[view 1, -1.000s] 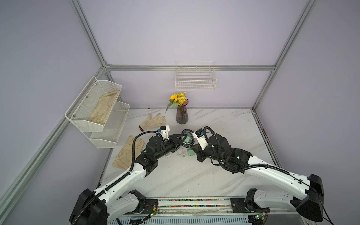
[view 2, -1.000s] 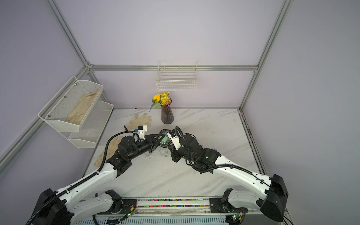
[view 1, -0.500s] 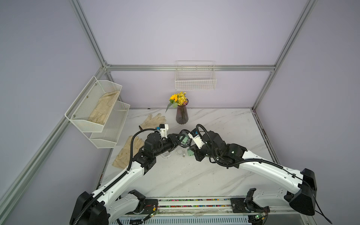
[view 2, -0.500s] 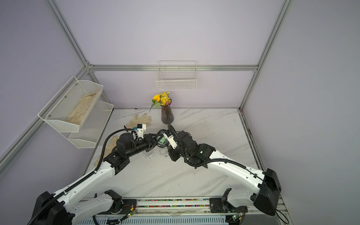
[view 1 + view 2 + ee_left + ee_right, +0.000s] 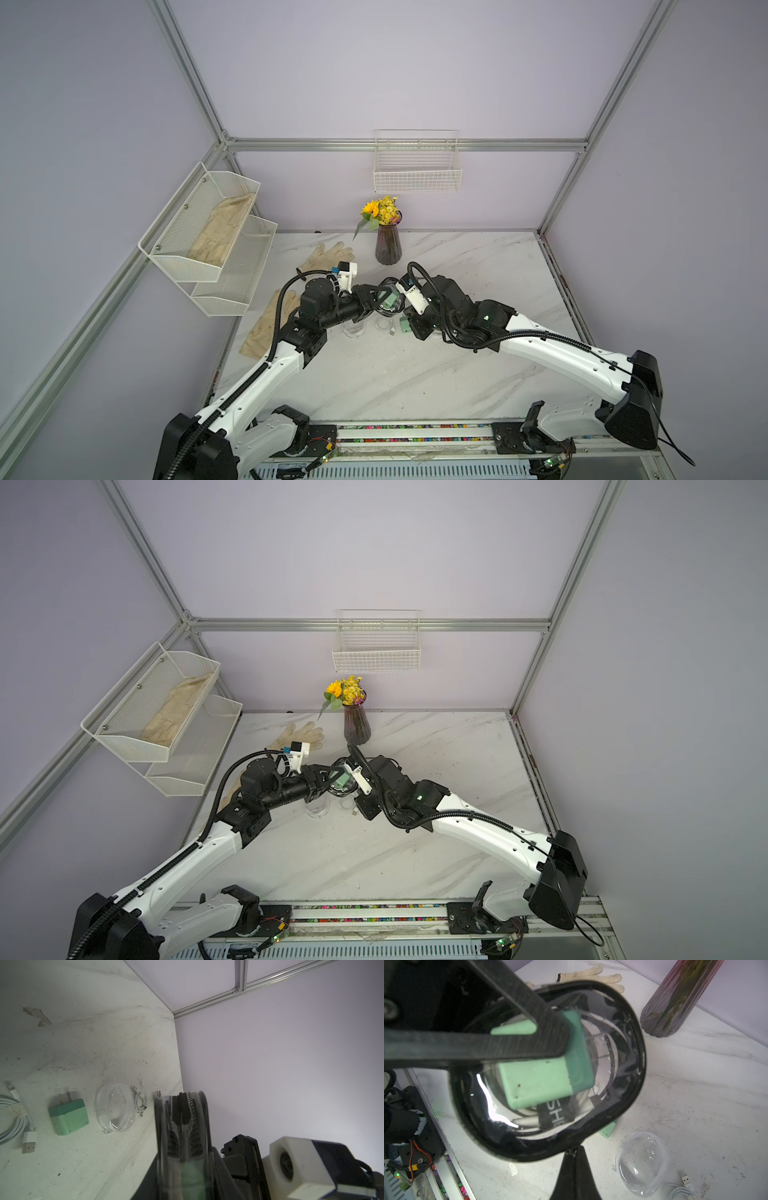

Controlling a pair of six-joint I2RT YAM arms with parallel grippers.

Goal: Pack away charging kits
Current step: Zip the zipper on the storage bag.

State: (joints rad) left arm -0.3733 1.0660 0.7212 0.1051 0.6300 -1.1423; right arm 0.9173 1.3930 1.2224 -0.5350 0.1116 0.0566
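Note:
In both top views my two grippers meet above the table's middle. My left gripper (image 5: 379,297) (image 5: 550,1030) is shut on a clear zip case with a black rim (image 5: 629,1088) (image 5: 182,1124) and a mint green plug adapter inside. Shut on that case's rim is my right gripper (image 5: 574,1152). Something white and a black label lie at the case's bottom. On the table lie a second mint green adapter (image 5: 68,1115) (image 5: 405,325) and two coiled white cables (image 5: 12,1113) (image 5: 141,1103).
Two clear oval cases (image 5: 354,328) (image 5: 642,1163) sit on the marble table (image 5: 415,374) under the grippers. A dark vase with yellow flowers (image 5: 387,247) stands behind them. Cream gloves (image 5: 328,255) (image 5: 270,324) lie at the left, near the white wall baskets (image 5: 216,249).
Both grippers, with the case and adapter between them, have drifted a little to the left. Neither grip has changed.

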